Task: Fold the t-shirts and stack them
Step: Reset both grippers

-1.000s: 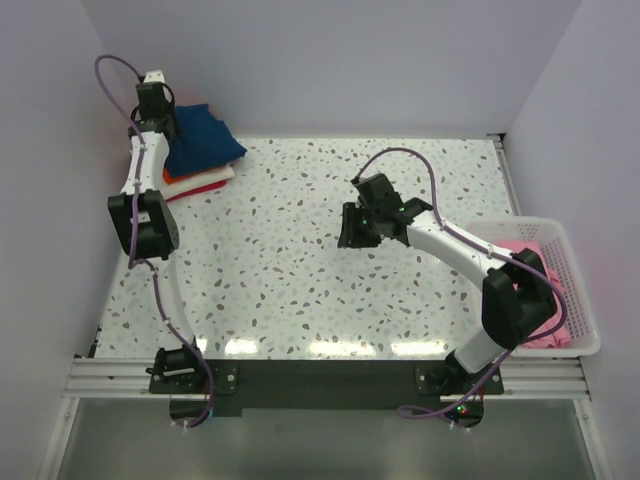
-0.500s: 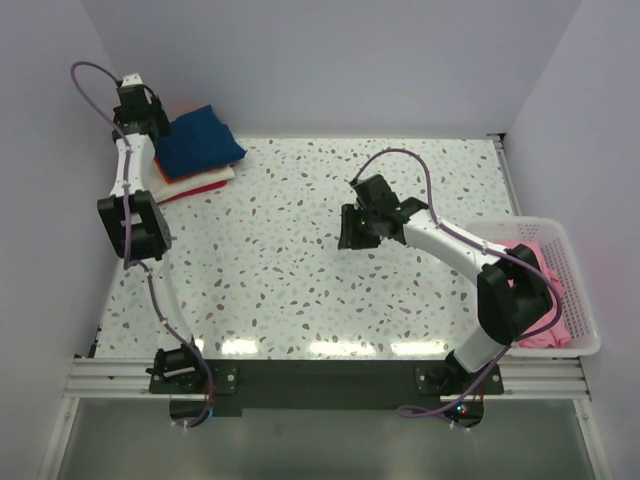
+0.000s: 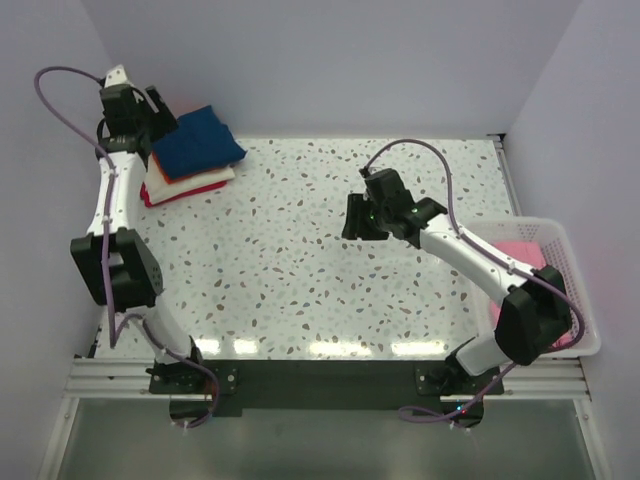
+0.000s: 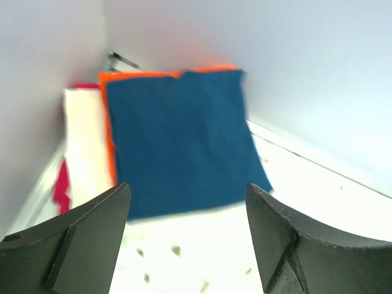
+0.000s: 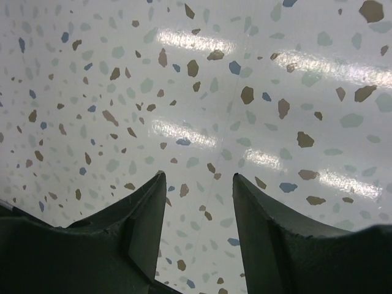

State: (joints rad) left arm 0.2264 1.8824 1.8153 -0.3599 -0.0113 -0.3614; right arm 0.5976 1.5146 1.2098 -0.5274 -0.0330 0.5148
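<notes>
Navy t-shirt (image 3: 198, 143) tops the far-left edge stack (image 3: 188, 186); left pincer (image 4: 187, 196) and right pincer (image 5: 198, 180) gape empty.

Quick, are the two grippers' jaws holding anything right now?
Left gripper: jaws open, holding nothing.
Right gripper: jaws open, holding nothing.

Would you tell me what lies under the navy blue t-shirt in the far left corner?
Under the navy t-shirt, the edges of an orange t-shirt, a cream t-shirt and a magenta t-shirt show, stacked. Their middles are covered.
</notes>
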